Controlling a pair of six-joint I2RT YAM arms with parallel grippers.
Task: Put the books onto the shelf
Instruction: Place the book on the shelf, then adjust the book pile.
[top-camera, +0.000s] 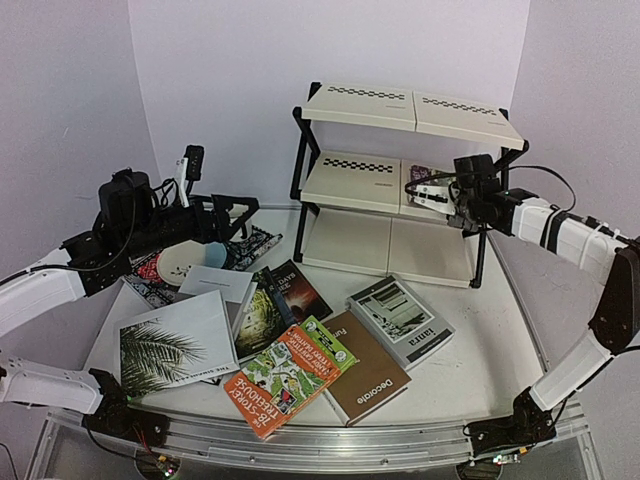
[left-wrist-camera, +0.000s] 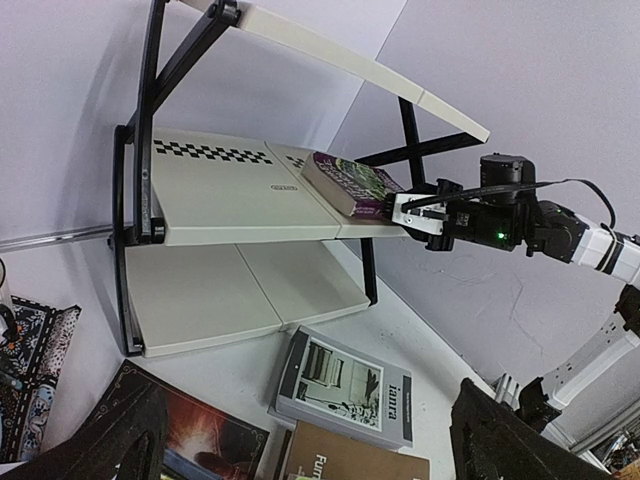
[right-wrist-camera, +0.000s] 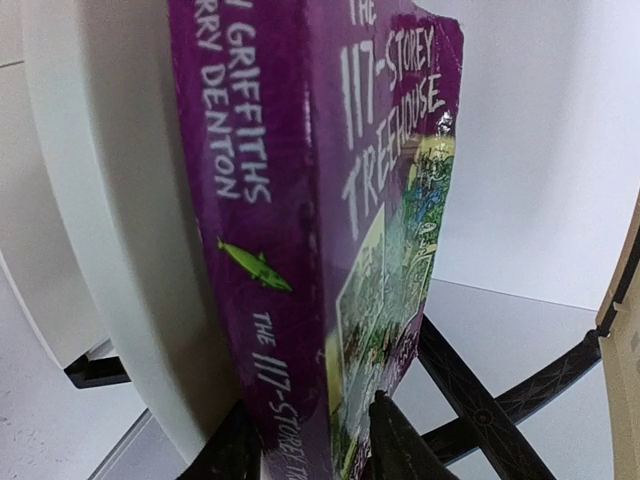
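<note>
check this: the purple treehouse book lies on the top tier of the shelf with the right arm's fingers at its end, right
Not the top tier: the purple Treehouse book lies on the middle tier of the shelf, as the left wrist view shows. The right arm's fingers are at its end.

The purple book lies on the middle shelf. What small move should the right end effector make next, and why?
Probably open fully and pull straight back: the purple book already lies flat on the middle shelf, the right end effector straddles its edge, and other books wait on the table.
</note>
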